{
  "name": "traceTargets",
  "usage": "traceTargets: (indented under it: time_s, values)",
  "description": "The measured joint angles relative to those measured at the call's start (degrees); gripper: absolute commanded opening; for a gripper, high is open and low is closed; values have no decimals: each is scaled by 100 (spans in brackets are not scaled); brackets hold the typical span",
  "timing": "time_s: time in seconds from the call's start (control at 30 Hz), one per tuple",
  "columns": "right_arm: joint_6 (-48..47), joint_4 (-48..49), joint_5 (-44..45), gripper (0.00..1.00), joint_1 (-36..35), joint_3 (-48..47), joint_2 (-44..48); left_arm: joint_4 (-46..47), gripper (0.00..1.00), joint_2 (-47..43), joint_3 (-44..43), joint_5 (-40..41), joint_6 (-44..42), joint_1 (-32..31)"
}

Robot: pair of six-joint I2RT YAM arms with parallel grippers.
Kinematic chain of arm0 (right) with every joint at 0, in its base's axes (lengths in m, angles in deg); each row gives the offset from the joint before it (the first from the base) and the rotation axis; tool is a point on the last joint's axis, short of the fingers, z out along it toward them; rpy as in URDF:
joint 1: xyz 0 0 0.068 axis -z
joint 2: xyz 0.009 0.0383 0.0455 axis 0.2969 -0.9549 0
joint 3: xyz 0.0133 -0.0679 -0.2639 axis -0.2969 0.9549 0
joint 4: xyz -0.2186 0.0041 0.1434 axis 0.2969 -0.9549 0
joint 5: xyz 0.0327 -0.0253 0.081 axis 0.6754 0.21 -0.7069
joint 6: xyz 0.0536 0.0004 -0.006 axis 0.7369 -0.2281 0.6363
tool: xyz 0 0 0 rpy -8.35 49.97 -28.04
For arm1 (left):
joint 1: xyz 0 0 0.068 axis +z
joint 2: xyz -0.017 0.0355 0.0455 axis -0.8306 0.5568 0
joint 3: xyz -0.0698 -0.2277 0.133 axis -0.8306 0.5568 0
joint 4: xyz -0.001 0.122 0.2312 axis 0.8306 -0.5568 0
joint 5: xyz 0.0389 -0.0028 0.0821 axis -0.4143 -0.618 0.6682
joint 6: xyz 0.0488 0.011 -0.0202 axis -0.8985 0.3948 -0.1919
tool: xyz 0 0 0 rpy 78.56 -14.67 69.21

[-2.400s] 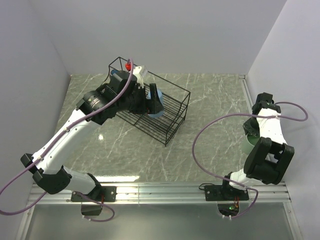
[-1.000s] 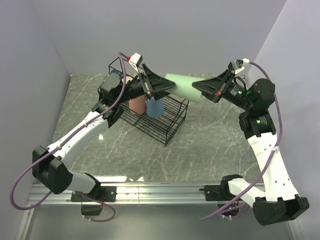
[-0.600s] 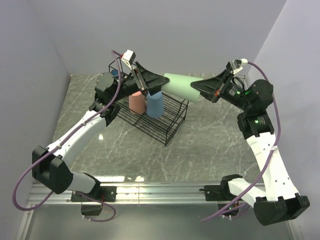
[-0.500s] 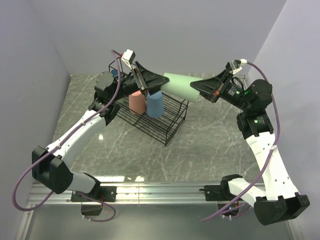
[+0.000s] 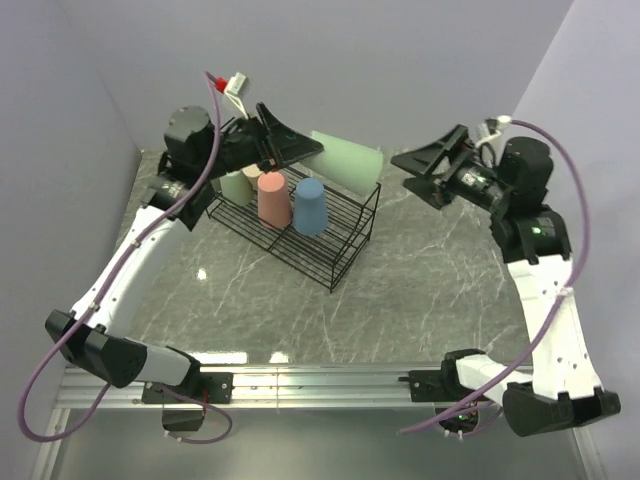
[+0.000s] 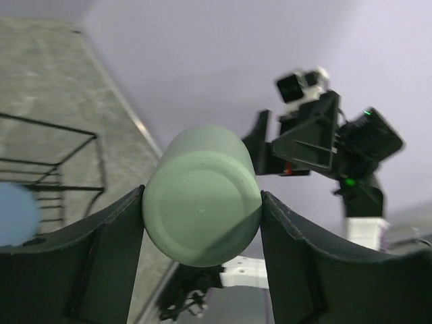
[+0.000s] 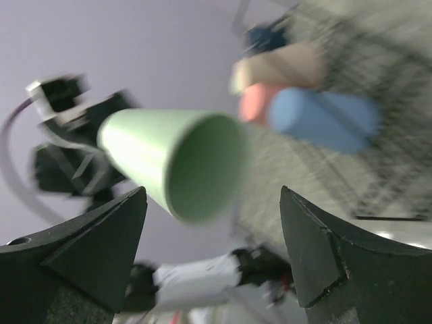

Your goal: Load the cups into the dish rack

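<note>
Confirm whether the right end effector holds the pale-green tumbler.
No: the right end effector is open, apart from the pale-green tumbler gripped by the left end effector.

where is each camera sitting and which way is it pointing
Top external: fixed above and behind the arm bases, looking down on the table, the dish rack, the left arm and the right arm.
Left wrist: on the left arm, facing past the left claw, shut on the pale-green cup, toward the right arm.
Right wrist: on the right arm, facing through the open right claw at that cup's mouth, left arm and racked cups behind.
Shared: both wrist views show that cup from opposite ends.
</note>
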State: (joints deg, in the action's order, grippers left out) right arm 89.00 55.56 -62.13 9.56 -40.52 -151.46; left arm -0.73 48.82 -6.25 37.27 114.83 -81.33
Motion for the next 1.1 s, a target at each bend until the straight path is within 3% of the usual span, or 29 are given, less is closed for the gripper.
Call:
traceTargets:
  time_s: [0.2,0.43,0.7,0.87,1.1]
  values:
    - [-966,-1443,422,84,1108,341,514,-2074,32,-160,-717,715,-1545,133]
    - [-1368,-2201,487,84,1248,800,564,-3228,21,-380,-498,1539,-2387,-184]
    - [-1714,-2728,684,84,1248,667,549,-3563,0,7,-481,2806,-2660,-1196]
    - [-1882,-3008,833,84,1250,505,601,-3679,0,197,-479,3582,-2793,-1416]
    - [-1917,-3250,907,84,1252,533,866,-3593,0,195,-310,4046,-2892,-1532]
